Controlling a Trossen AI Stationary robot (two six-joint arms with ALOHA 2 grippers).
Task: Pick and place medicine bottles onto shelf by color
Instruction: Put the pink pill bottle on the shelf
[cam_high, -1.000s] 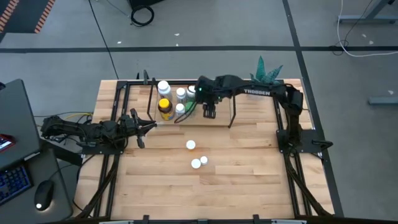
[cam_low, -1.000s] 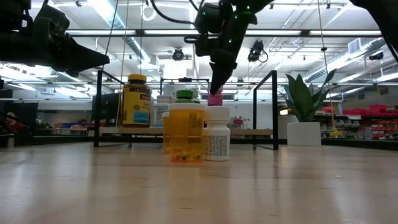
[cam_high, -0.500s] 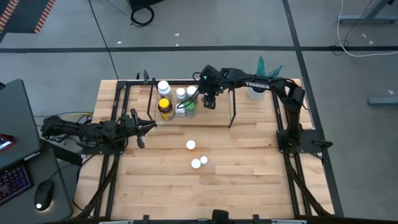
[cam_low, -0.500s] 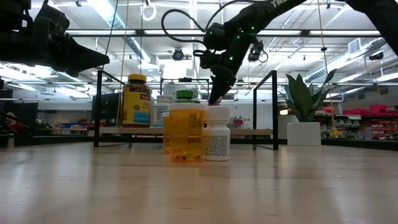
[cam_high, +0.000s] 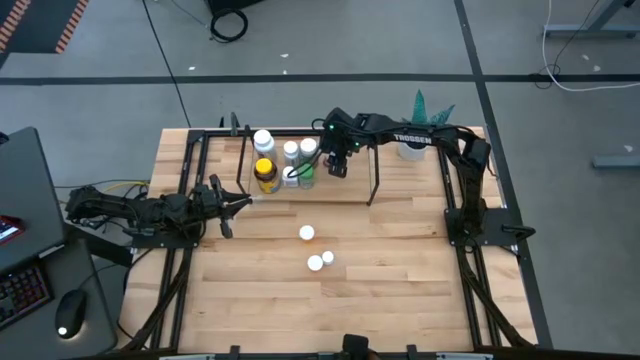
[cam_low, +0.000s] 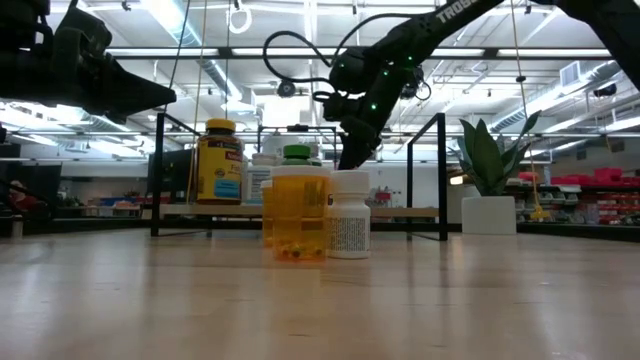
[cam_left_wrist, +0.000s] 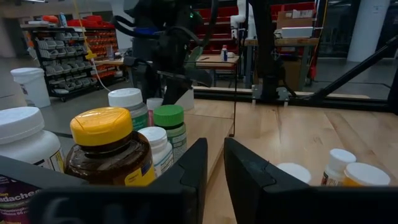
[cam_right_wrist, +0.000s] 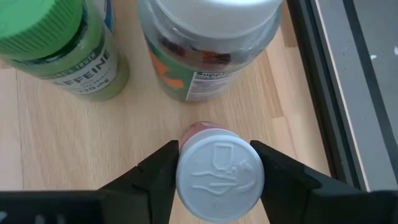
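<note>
My right gripper (cam_high: 338, 166) reaches over the shelf (cam_high: 356, 182) and is shut on a small pinkish medicine bottle with a white cap (cam_right_wrist: 219, 174). Beside it on the shelf board stand a green bottle (cam_right_wrist: 57, 50) and a clear white-capped bottle (cam_right_wrist: 210, 43). Farther left are the yellow-capped amber bottle (cam_high: 264, 171) and more white-capped ones. In the low view my right gripper (cam_low: 350, 152) dips behind a white bottle (cam_low: 348, 215), which hides the pinkish one. My left gripper (cam_high: 245, 204) waits left of the shelf, nearly shut, touching nothing. My right gripper pinches the small bottle by its white cap (cam_right_wrist: 186, 177), one finger (cam_right_wrist: 158, 177) on each side of the rim. The fingers come from above, pointing down. The bottle stays upright with its pinkish body (cam_right_wrist: 202, 129) below the cap. Whether its base rests on the shelf board is hidden.
Three white-capped bottles (cam_high: 307, 232) (cam_high: 315, 263) (cam_high: 328, 257) stand on the open tabletop near of the shelf. A white pot with a green plant (cam_high: 412, 148) sits at the far right, past the black upright (cam_low: 441, 175). A monitor and mouse lie off the table's left.
My right gripper, carrying the pinkish bottle, has moved toward the table's far edge and come down over the shelf board. In the low view the bottle has sunk out of sight behind the white bottle in front.
</note>
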